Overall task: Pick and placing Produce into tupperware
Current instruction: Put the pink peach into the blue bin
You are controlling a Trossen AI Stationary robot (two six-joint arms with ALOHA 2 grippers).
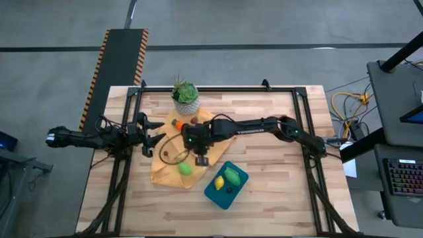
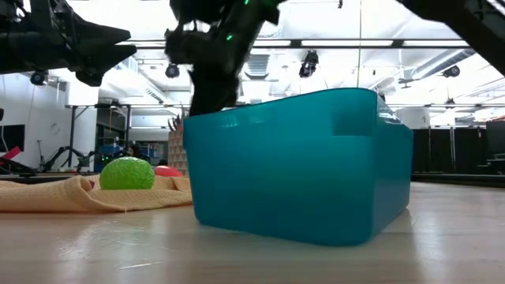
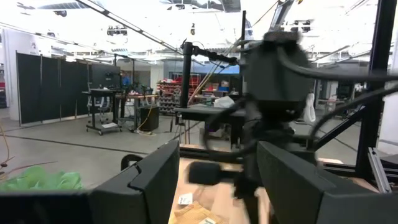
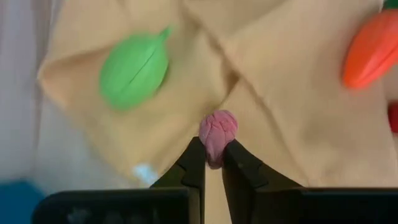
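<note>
The teal tupperware (image 1: 226, 184) (image 2: 300, 170) sits on the table's near middle and holds a yellow piece (image 1: 219, 182), a green piece (image 1: 232, 174) and a small dark one. On the mustard cloth (image 1: 168, 173) (image 4: 292, 112) lie a green oval piece (image 1: 186, 168) (image 4: 135, 70) (image 2: 126, 173) and the orange carrot (image 1: 178, 123) (image 4: 371, 48). My right gripper (image 1: 201, 158) (image 4: 213, 149) is over the cloth, beside the tupperware's far left corner, shut on a small pink-red piece (image 4: 217, 127). My left gripper (image 1: 155, 132) (image 3: 217, 171) hangs open at the table's left side. My right gripper pinches the small pink-red piece between its two fingertips (image 4: 194, 163), holding its lower half (image 4: 215, 154) while the rest pokes out past the tips. The fingers point down at the cloth from above. The piece is clear of the cloth.
A potted green plant (image 1: 186, 98) stands at the far edge, just behind the cloth. A dark cable loop (image 1: 173, 147) hangs above the cloth from the right gripper's arm. Bare wood (image 1: 277, 152) stretches to the right of the tupperware and along the near edge.
</note>
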